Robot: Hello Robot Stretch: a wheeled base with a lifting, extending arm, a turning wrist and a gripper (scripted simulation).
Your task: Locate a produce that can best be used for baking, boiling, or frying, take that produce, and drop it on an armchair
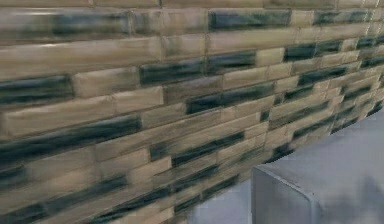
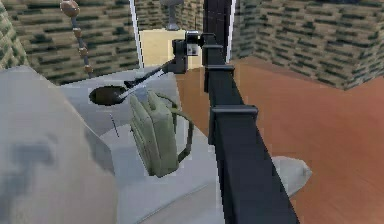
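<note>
End effector [image 2: 128,90] shows against a grey cushioned seat [image 2: 50,120], its fingertips at a dark brown oval lump [image 2: 104,96] lying there, so I cannot tell whether it holds anything; a green backpack [image 2: 155,130] leans just beside, and bare wooden floor [image 2: 310,110] lies beyond the seat's edge.

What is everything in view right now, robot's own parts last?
brick wall: one, tan and dark, across the forward view
grey block: one, forward view's lower right
armchair: one, grey, arm side view's left
backpack: one, green, on the armchair
dark round thing: one, brown, on the armchair, left of the backpack
doorway: one, white-framed, far middle
floor: orange-brown, arm side view's right
arm: one, dark bar, from the bottom edge
gripper: one, dark; cannot tell whether it holds anything
</note>
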